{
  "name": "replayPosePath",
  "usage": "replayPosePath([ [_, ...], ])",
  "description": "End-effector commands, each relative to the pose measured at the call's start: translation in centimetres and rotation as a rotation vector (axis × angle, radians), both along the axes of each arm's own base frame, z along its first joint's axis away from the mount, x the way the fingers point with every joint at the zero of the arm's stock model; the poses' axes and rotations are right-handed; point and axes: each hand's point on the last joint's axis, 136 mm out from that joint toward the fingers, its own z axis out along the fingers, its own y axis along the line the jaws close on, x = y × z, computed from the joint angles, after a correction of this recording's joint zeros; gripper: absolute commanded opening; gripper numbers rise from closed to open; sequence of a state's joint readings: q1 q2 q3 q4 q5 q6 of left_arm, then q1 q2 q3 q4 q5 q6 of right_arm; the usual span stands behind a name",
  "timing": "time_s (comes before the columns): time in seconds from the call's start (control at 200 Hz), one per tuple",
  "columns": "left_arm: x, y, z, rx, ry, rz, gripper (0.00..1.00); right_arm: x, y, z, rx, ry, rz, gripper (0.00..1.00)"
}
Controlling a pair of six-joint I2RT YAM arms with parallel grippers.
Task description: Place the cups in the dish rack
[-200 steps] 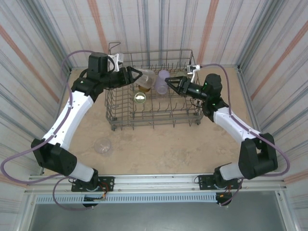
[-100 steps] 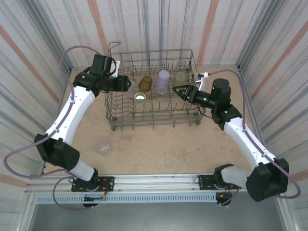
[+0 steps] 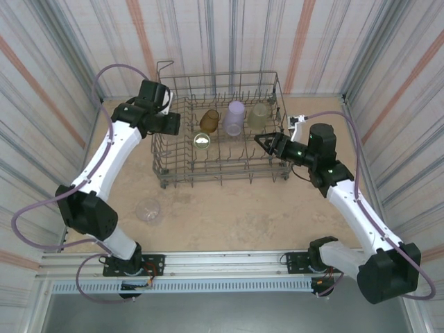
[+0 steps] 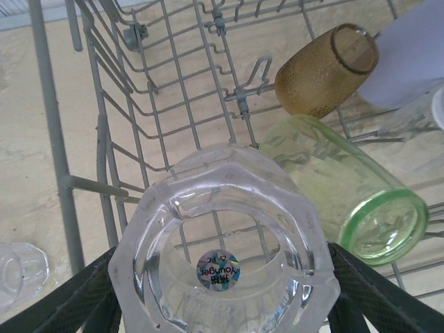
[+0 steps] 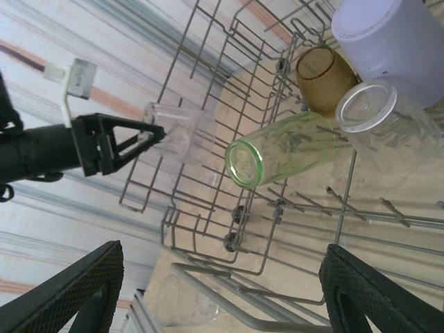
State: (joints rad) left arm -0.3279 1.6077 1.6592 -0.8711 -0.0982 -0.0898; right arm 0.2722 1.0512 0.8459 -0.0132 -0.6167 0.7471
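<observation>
My left gripper (image 3: 173, 123) hangs over the left edge of the dish rack (image 3: 161, 149), shut on a clear cup (image 4: 222, 243) whose stickered base faces the wrist camera; the right wrist view shows that cup (image 5: 173, 135) too. Inside the rack are an amber cup (image 3: 209, 120), a lavender cup (image 3: 235, 116), a clear cup (image 3: 259, 114) and a yellow-green cup (image 3: 202, 141) lying on its side. My right gripper (image 3: 259, 140) is open and empty above the rack's right front part. Another clear cup (image 3: 148, 209) sits on the table in front of the rack's left end.
The rack's upright tines and raised corner loop (image 3: 164, 67) stand around the cups. Striped walls close in on three sides. Bare sandy table (image 3: 236, 215) stretches between the rack and the arm bases.
My right gripper opened and drew back to the right and nearer. My left gripper moved left from the rack's left part to its left edge, still holding the clear cup.
</observation>
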Motion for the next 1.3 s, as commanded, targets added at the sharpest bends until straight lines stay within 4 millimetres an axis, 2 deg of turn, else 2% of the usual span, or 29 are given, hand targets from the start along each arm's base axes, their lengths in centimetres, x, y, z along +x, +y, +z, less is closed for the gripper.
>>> replayPosePath([
  [0.0, 0.4, 0.2, -0.3, 0.016, 0.01, -0.005, 0.0, -0.3, -0.9, -0.6, -0.027, -0.006, -0.036, 0.77],
  [0.21, 1.2, 0.7, -0.8, 0.084, 0.015, 0.015, 0.0, -0.6, -1.1, -0.9, -0.023, -0.006, -0.042, 0.77],
  [0.541, 1.5, 0.0, -4.8, 0.194, 0.095, 0.04, 0.0, -0.5, -1.4, -1.9, -0.026, 0.009, -0.051, 0.77],
  [0.556, 1.5, -0.1, -5.0, 0.193, 0.1, 0.039, 0.0, -0.9, -1.5, -1.1, -0.019, -0.013, -0.052, 0.77],
  [0.696, 1.7, -0.4, -6.0, 0.199, 0.124, 0.047, 0.0, -1.1, -1.7, -1.2, -0.017, -0.017, -0.056, 0.77],
  [0.987, 2.6, 0.1, -7.0, 0.28, 0.126, 0.079, 0.0, -1.1, -2.0, -1.4, -0.014, -0.018, -0.066, 0.78],
  [1.127, 2.8, 0.9, -7.5, 0.373, 0.133, 0.099, 0.0, -1.1, -2.1, -1.6, -0.013, -0.015, -0.065, 0.78],
  [1.292, 2.8, 0.2, -8.6, 0.337, 0.16, 0.093, 0.0, -1.0, -2.2, -1.8, -0.013, -0.012, -0.069, 0.78],
])
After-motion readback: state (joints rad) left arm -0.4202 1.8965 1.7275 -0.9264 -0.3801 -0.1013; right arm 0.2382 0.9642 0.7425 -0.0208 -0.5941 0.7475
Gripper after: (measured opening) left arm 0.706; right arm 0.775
